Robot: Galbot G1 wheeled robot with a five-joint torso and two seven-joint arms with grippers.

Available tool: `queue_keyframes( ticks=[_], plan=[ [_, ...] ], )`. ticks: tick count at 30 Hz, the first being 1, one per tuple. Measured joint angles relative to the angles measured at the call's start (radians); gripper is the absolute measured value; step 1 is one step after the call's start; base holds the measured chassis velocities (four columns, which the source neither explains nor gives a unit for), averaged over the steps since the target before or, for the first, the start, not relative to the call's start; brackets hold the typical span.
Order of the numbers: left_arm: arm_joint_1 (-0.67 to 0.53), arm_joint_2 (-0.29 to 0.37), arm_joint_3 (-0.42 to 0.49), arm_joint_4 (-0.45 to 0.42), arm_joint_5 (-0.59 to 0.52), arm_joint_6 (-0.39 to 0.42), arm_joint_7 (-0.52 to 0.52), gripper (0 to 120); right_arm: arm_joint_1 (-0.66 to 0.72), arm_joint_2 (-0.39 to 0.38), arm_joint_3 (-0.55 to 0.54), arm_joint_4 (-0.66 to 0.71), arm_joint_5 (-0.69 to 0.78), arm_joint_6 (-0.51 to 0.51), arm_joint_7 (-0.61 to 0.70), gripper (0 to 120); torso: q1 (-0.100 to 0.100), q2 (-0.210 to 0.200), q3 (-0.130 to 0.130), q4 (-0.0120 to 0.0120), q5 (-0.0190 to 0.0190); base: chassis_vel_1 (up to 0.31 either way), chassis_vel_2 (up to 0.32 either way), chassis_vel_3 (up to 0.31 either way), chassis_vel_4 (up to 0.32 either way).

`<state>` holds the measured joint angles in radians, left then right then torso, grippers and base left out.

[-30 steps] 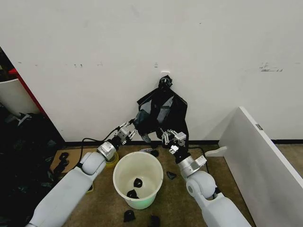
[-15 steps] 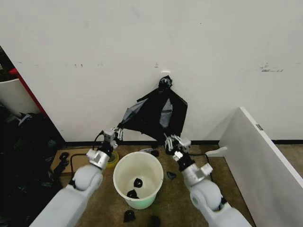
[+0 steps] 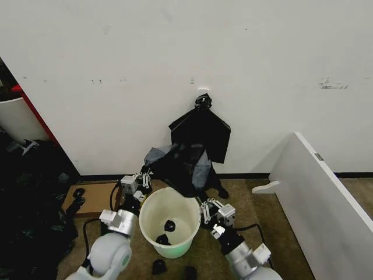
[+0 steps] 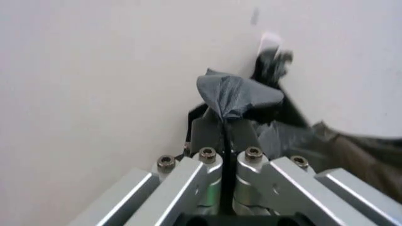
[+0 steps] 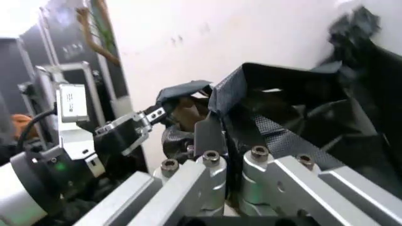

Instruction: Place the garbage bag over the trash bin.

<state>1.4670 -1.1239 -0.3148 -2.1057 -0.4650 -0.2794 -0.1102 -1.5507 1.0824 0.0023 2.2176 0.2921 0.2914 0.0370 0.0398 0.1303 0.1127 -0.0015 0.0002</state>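
Black garbage bag (image 3: 178,164) stretched above trash bin (image 3: 170,217), clamped by left gripper (image 3: 143,179) and right gripper (image 3: 205,209); lowering over its rim likely comes next.

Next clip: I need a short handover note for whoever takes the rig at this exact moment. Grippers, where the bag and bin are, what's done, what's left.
Left gripper: shut on an edge of the garbage bag, at the left side of the trash bin rim.
Right gripper: shut on the bag's other edge, at the right side of the rim.
Bag: spread between the two grippers, hanging at the bin's far rim against the wall, below the flat black bundle hung there.
Bin: upright on the floor, mouth uncovered, small black scraps inside.
Done: bag gripped on both sides.
Left: stretch the opening over the rim and seat it.
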Motion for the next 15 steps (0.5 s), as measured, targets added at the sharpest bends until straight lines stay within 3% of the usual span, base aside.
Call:
queue_keyframes(
  ticks=[3, 8, 15],
  plan=[
    [0.079, -0.011, -0.037, -0.085, 0.001, 0.000, 0.008, 0, -0.019, -0.005, -0.019, 0.035, 0.002, 0.005, -0.013, 0, 0.000, 0.000, 0.000, 0.0000, 0.0000, 0.000, 0.000, 0.000, 0.000],
    [0.151, -0.025, -0.069, -0.155, 0.036, -0.001, 0.011, 0, -0.021, -0.004, -0.034, 0.028, 0.047, 0.020, -0.049, 0, 0.000, 0.000, 0.000, 0.0001, -0.0001, 0.000, 0.000, 0.000, 0.000],
    [0.186, -0.054, -0.065, -0.152, 0.076, -0.004, 0.005, 0, 0.008, 0.019, -0.061, -0.069, 0.095, 0.026, -0.069, 0, 0.000, 0.000, 0.000, -0.0001, 0.0001, 0.000, 0.000, 0.000, 0.000]
  ],
)
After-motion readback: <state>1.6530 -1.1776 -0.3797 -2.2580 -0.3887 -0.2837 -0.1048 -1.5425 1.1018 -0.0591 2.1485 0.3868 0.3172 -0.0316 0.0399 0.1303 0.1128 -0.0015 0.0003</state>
